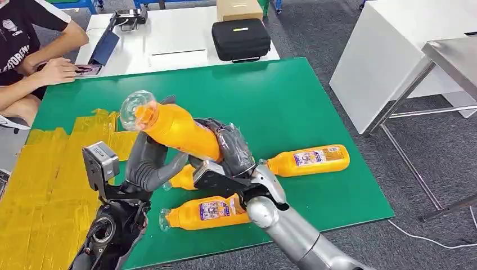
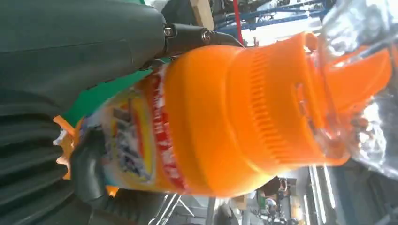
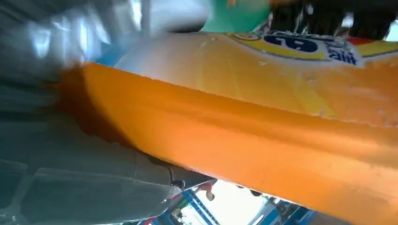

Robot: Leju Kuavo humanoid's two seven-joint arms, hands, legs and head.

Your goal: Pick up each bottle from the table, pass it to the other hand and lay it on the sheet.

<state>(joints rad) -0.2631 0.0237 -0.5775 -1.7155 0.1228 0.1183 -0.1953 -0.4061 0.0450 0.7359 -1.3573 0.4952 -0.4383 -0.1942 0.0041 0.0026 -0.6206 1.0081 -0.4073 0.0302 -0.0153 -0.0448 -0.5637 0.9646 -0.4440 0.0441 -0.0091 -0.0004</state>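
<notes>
Orange bottle (image 1: 174, 128) is up in the air over the green table (image 1: 292, 95), tilted, clear cap toward the yellow sheet (image 1: 39, 191); right hand (image 1: 228, 147) is wrapped round its base end and left hand (image 1: 151, 163) is closed on its body from below, so both grip it; label print is too blurry to read; 3 more bottles lie near the table's front edge, 1 (image 1: 308, 160) to the right.
</notes>
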